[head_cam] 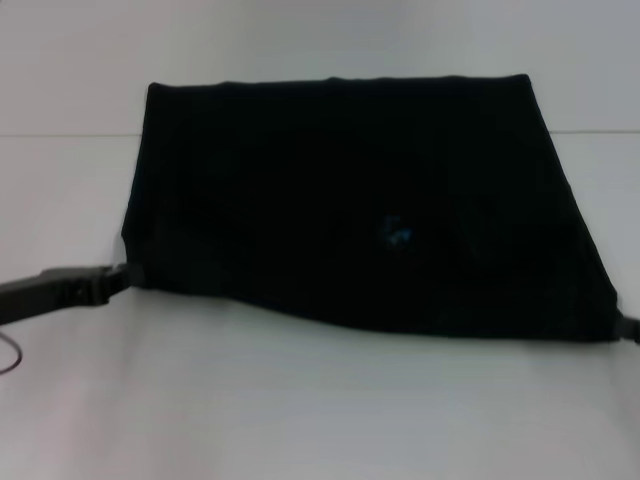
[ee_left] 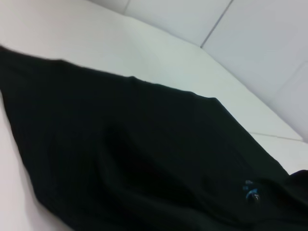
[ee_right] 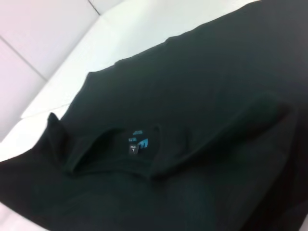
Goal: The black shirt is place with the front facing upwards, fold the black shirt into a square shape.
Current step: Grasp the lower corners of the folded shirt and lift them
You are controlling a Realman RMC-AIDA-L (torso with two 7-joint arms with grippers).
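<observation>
The black shirt lies on the white desk, its near edge held up, as a wide, partly folded slab, long axis running side to side, its blue neck label showing near the middle. The left tool sits at the shirt's near-left corner and the right tool at the near-right corner; both are pinching cloth. Both corners lie right at the tools, with the cloth stretching away from the robot, so the next fold probably carries the near edge toward the far edge.

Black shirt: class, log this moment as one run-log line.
black shirt: partly folded, label up | left gripper: at near-left corner | right gripper: at near-right corner
</observation>
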